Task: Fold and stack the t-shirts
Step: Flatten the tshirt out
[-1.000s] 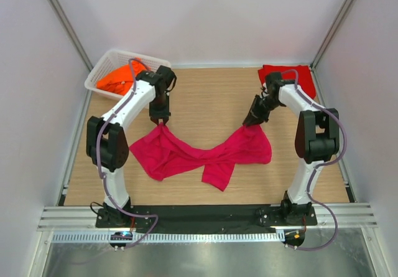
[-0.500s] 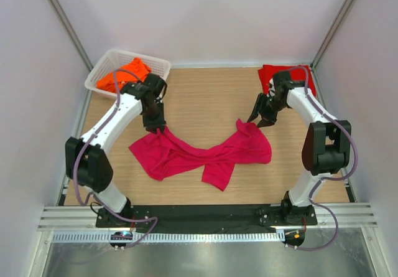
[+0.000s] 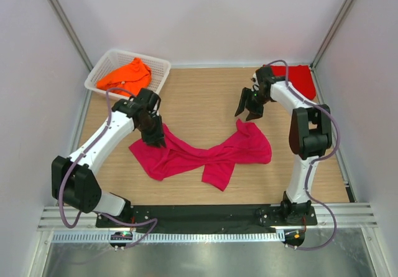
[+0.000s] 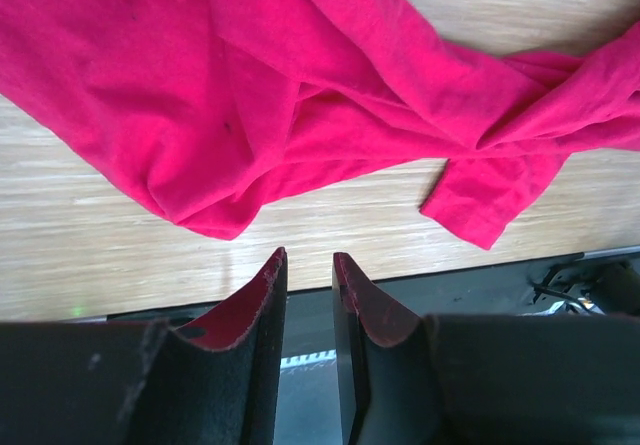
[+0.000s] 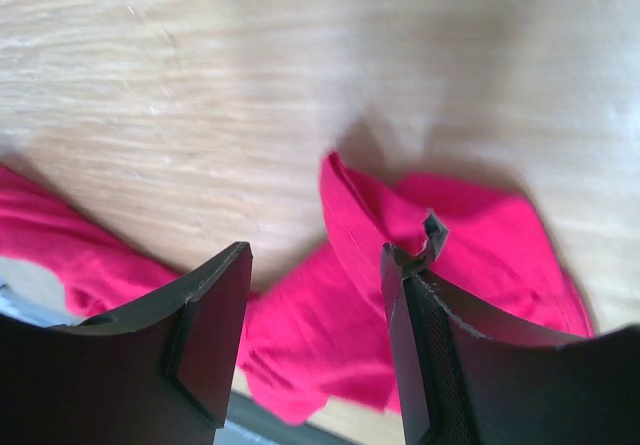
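Note:
The magenta-pink t-shirt (image 3: 205,155) lies crumpled and twisted across the middle of the table. It also fills the top of the left wrist view (image 4: 300,95) and lies below the fingers in the right wrist view (image 5: 490,235). My left gripper (image 3: 154,140) (image 4: 308,257) hovers at the shirt's upper left edge, its jaws a narrow gap apart with nothing between them. My right gripper (image 3: 249,114) (image 5: 318,257) hangs open just above the shirt's raised right corner, holding nothing. A red t-shirt (image 3: 300,78) lies at the back right. An orange t-shirt (image 3: 127,75) sits in the basket.
The white lattice basket (image 3: 99,73) stands at the back left corner. White walls close in the table on three sides. The black base rail (image 3: 205,215) runs along the near edge, and it shows at the bottom of the left wrist view.
My right gripper has opened, let go of the magenta shirt's right corner and moved back and left. My left arm has swung left and nearer, its gripper moving through the air above the shirt's left part.

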